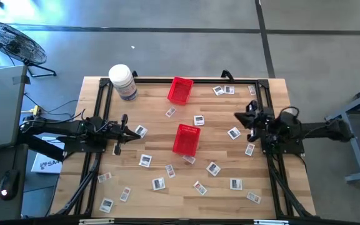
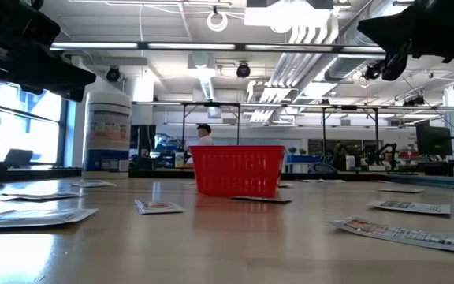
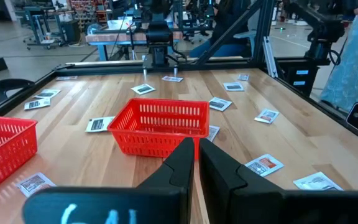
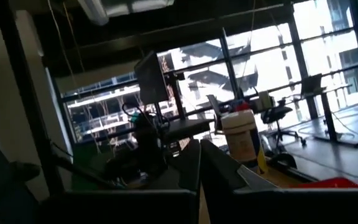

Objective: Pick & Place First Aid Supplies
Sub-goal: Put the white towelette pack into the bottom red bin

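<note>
Several small white-grey first aid packets (image 1: 145, 160) lie flat and scattered over the wooden table (image 1: 217, 200); the left wrist view shows them around the basket (image 3: 263, 165). A red mesh basket (image 1: 186, 139) stands mid-table, a second one (image 1: 180, 89) near the far edge. My left gripper (image 1: 129, 131) hovers level at the table's left side, shut and empty, pointing at the middle basket (image 3: 160, 127). My right gripper (image 1: 239, 117) is raised at the right side, tipped upward, shut (image 4: 199, 163), holding nothing.
A big white jar (image 1: 122, 81) with a label stands at the far left corner. A black metal frame (image 1: 167, 80) runs along the table's edges. A packet (image 1: 141, 130) lies just in front of my left gripper. Bare wood shows between the packets.
</note>
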Robot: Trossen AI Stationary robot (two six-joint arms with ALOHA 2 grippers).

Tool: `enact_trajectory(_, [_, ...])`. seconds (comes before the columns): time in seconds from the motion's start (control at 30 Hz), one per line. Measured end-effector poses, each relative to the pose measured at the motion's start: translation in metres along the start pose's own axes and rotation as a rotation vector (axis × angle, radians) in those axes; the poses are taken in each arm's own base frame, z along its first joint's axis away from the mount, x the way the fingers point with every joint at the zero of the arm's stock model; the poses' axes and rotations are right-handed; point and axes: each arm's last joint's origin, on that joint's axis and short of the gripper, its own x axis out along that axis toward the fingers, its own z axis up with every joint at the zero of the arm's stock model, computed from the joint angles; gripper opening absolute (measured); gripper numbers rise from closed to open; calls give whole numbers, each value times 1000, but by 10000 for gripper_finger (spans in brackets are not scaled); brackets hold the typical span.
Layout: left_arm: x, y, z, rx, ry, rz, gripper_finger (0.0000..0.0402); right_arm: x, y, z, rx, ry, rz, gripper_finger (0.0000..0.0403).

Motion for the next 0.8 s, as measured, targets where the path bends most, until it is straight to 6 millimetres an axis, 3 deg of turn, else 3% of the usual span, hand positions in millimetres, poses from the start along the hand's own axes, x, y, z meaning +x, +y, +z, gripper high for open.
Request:
enact_trajectory(0.17, [0,0,0,0,0,0,21,27,13,-5,78,225,-98,1])
enact_trajectory(0.5, [0,0,0,0,0,0,21,79,34,-10,153,939,-458,0])
enact_trajectory(0.8, [0,0,0,0,0,-1,21,96,34,-32,253,1474,-771,28])
